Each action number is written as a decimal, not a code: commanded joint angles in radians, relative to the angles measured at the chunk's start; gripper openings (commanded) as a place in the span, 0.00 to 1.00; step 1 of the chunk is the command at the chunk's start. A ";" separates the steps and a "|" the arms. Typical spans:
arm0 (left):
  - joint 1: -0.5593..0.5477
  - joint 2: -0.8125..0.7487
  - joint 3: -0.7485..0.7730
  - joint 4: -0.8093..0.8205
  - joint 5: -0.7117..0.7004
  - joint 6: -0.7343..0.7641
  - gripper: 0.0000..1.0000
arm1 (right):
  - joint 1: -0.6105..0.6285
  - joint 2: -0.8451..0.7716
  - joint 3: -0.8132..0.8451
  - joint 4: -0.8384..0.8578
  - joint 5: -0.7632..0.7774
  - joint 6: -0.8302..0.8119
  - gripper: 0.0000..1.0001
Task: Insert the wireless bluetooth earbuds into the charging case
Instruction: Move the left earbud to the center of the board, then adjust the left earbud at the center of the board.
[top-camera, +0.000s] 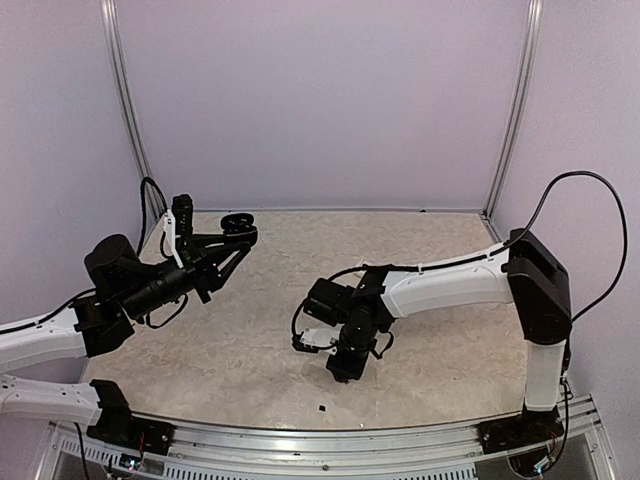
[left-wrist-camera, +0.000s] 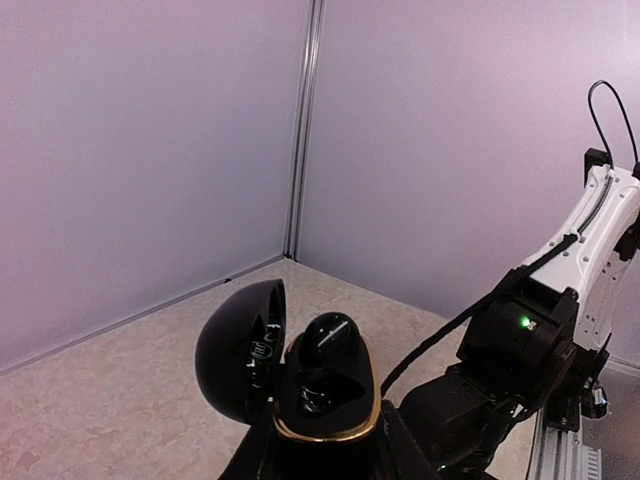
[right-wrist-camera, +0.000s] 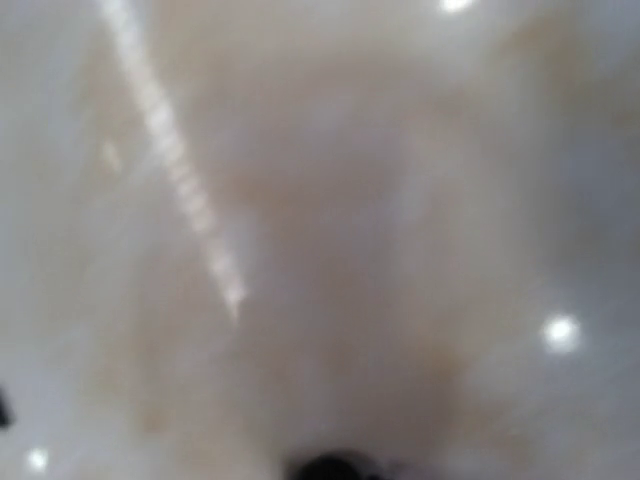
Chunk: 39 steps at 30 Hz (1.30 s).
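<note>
My left gripper (left-wrist-camera: 325, 445) is shut on the charging case (left-wrist-camera: 325, 425), a glossy black shell with a gold rim, held up off the table (top-camera: 238, 228). Its lid (left-wrist-camera: 235, 350) stands open to the left. One black earbud (left-wrist-camera: 335, 340) sits in the far socket; the near socket (left-wrist-camera: 318, 392) looks empty. My right gripper (top-camera: 340, 374) points straight down at the table's middle front. Its wrist view is a blur of tabletop with a dark blob (right-wrist-camera: 335, 467) at the bottom edge, and its jaws do not show.
A tiny black speck (top-camera: 322, 408) lies on the beige table just in front of the right gripper, too small to identify. Lilac walls close in the back and sides. A metal rail (top-camera: 330, 440) runs along the near edge.
</note>
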 joint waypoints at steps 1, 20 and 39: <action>0.004 -0.010 0.013 0.017 0.015 0.005 0.05 | 0.055 -0.029 -0.102 -0.099 -0.027 -0.016 0.17; 0.004 -0.013 0.009 0.024 0.026 0.005 0.05 | 0.127 0.041 0.066 -0.303 0.022 0.158 0.32; 0.004 -0.017 0.006 0.028 0.029 0.005 0.05 | 0.192 0.082 0.102 -0.316 0.026 0.100 0.31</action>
